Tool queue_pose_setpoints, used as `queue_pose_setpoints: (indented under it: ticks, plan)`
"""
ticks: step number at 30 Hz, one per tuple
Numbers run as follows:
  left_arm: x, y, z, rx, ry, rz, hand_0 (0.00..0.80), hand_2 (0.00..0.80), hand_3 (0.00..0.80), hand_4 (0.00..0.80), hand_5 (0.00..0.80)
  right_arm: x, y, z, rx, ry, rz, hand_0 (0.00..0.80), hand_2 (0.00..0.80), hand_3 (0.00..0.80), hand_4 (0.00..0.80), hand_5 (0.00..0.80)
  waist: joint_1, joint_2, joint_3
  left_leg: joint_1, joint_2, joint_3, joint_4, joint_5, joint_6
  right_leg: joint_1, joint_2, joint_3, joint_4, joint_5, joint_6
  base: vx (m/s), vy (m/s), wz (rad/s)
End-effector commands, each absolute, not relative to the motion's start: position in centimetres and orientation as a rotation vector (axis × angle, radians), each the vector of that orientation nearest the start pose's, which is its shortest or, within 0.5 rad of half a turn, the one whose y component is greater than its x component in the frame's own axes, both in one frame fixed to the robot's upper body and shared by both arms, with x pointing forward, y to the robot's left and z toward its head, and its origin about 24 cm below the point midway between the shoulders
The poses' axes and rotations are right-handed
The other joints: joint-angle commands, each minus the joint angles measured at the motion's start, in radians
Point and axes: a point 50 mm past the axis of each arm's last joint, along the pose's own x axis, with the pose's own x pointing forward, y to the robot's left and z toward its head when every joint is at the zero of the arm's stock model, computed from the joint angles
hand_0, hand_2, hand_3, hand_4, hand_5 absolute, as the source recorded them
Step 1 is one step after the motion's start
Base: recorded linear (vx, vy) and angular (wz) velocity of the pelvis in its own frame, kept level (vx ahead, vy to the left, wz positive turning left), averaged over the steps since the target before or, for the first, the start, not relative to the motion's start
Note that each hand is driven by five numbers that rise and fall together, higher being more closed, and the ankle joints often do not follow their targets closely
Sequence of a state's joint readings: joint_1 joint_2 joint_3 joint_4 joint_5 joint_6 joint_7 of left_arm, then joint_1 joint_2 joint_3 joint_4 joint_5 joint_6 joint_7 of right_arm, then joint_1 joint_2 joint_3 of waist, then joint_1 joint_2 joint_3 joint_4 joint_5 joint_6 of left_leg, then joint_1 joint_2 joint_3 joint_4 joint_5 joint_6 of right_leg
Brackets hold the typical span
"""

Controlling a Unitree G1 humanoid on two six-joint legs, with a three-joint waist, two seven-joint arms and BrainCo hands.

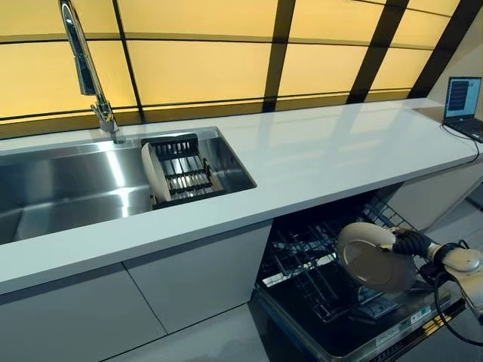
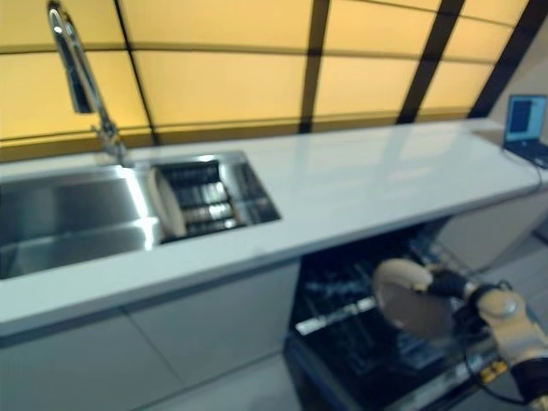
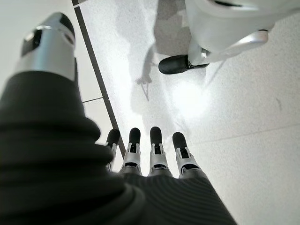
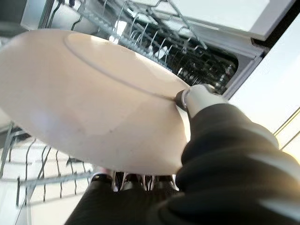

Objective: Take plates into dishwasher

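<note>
Plate [image 1: 371, 258] in our right hand [image 1: 411, 243]: we pinch its rim, thumb on one face and fingers behind the other, and hold it on edge over the pulled-out dishwasher rack [image 1: 317, 279]. The right wrist view shows the plate's pale underside close up, with the wire racks beyond it. We see the dishwasher [image 1: 339, 324] open below the white counter [image 1: 317, 158], its door [image 1: 392, 332] folded down. A second plate [image 1: 155, 173] stands upright in a small rack [image 1: 181, 170] inside the steel sink [image 1: 68, 188], beside the tap [image 1: 87, 68]. A laptop [image 1: 462, 102] sits at the counter's far right end. Our left hand [image 3: 150, 150] shows only in its wrist view, fingers straight and holding nothing above the pale floor [image 3: 243, 140].
</note>
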State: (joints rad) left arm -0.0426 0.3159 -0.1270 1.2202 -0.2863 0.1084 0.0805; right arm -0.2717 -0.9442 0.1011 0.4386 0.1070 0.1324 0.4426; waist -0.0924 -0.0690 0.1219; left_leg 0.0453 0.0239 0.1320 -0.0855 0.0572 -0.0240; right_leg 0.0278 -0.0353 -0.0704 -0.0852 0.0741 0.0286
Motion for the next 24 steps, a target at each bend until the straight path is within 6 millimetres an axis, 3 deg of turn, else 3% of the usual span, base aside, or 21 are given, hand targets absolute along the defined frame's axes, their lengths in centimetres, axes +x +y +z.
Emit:
queue_pose_setpoints:
  ticks: [1, 24]
  plan:
    - [11.1, 27.6, -14.5, 0.222, 1.227, 0.312, 0.0, 0.0, 0.0, 0.0, 0.0, 29.8, -32.1, 10.6, -0.767, 0.363, 0.181, 0.8, 0.8, 0.8, 0.8, 0.8, 0.027, -0.046, -0.003, 0.014, -0.047, -0.022, 0.008, -0.06, 0.048, -0.03, -0.013, 0.02, 0.047, 0.025, 0.076, 0.0, 0.0, 0.0]
    - [12.9, 26.1, -14.5, 0.225, 1.185, 0.249, 0.0, 0.0, 0.0, 0.0, 0.0, 31.1, -28.3, 4.7, -0.785, 0.48, 0.147, 0.8, 0.8, 0.8, 0.8, 0.8, 0.067, -0.028, 0.034, 0.0, -0.052, -0.043, 0.017, -0.062, 0.05, -0.036, -0.027, 0.002, 0.054, 0.02, 0.077, -0.003, 0.001, 0.02]
